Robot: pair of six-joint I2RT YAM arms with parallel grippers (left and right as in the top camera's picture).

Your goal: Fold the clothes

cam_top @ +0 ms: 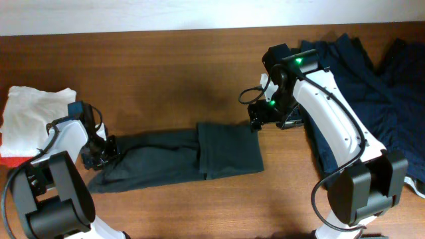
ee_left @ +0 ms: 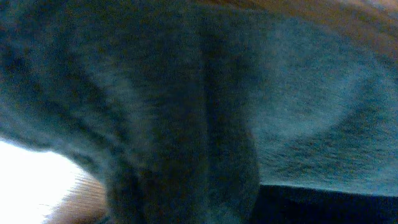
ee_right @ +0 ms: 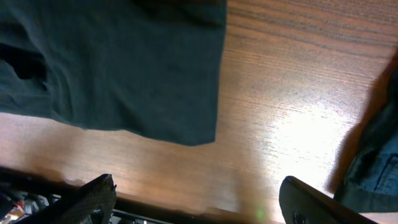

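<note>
The black T-shirt (cam_top: 179,156) lies on the wooden table as a long folded strip, with its right part doubled over; no lettering shows. My left gripper (cam_top: 99,149) is at the strip's left end. In the left wrist view bunched dark cloth (ee_left: 205,106) fills the frame and runs down into the jaws, and the gripper is still closing on it; the fingers are hidden. My right gripper (cam_top: 255,121) hovers just off the shirt's far right corner. In the right wrist view its fingers (ee_right: 205,205) are wide open and empty over bare wood, apart from the shirt's edge (ee_right: 124,68).
A wrinkled navy-blue garment (cam_top: 362,86) is piled at the right of the table, next to the right arm, and its edge shows in the right wrist view (ee_right: 373,155). Folded white cloth (cam_top: 33,113) with a red piece (cam_top: 10,160) sits at the left edge.
</note>
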